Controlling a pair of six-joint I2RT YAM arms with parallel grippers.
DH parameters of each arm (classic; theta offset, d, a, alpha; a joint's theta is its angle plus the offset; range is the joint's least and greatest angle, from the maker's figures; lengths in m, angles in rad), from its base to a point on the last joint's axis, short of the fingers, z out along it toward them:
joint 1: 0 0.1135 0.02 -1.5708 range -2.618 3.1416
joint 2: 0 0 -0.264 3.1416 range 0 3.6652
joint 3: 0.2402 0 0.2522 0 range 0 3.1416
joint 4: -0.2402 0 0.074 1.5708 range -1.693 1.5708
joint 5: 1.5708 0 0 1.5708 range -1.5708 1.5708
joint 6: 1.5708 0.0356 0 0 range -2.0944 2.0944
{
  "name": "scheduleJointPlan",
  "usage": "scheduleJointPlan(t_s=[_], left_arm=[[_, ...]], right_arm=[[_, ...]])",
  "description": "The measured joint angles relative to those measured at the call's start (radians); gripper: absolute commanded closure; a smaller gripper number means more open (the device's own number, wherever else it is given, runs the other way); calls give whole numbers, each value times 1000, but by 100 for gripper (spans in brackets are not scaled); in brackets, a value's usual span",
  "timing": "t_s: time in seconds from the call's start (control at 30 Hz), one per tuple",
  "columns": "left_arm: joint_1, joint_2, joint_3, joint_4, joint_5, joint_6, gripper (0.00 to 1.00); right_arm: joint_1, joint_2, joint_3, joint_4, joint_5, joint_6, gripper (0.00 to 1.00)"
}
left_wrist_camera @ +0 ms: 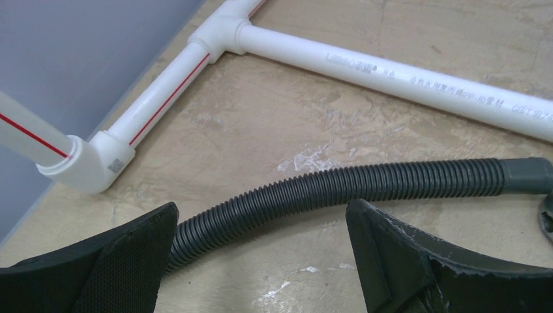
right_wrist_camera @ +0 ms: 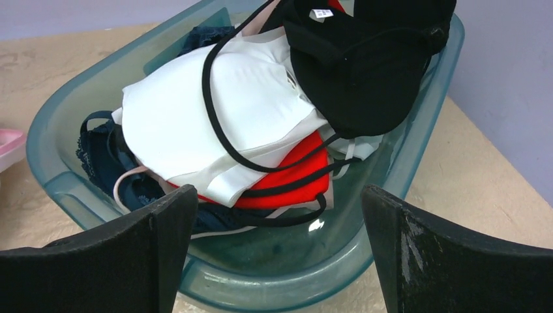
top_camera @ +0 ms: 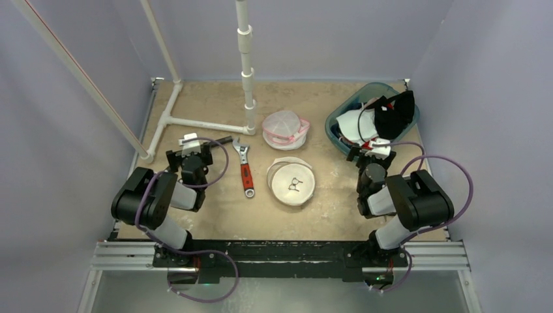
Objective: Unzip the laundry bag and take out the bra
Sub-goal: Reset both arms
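A round white mesh laundry bag (top_camera: 291, 183) lies flat at the table's centre, zipped, with a small dark drawing of glasses printed on its top. A second dome-shaped bag with pink trim (top_camera: 284, 129) sits behind it. My left gripper (top_camera: 190, 145) is open and empty, left of both bags; in the left wrist view (left_wrist_camera: 261, 215) its jaws stand wide over a black ribbed hose (left_wrist_camera: 339, 186). My right gripper (top_camera: 372, 149) is open and empty at the near edge of a teal bin (right_wrist_camera: 274, 261). The bin holds black (right_wrist_camera: 365, 65), white (right_wrist_camera: 228, 111), red and navy bras.
A red-handled adjustable wrench (top_camera: 246, 169) lies between the left gripper and the white bag. A white PVC pipe frame (left_wrist_camera: 391, 72) runs across the back left, with an upright post (top_camera: 246, 65). The teal bin (top_camera: 339, 117) fills the back right corner.
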Motion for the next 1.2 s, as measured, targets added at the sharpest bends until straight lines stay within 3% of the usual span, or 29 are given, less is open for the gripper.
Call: scheduleJointPlan(t_s=[0.17,0.73,1.2], left_arm=[[13,98,0,66,27,-2,1],[29,100,0,119,31,-25,1],[29,100,0,120,31,-25,1]], right_arm=[[-43,4,18,-5,-36,0,2],[-97,4,57,-8,-206,-4,2],[-118,3,85,-40,-245,4,2]])
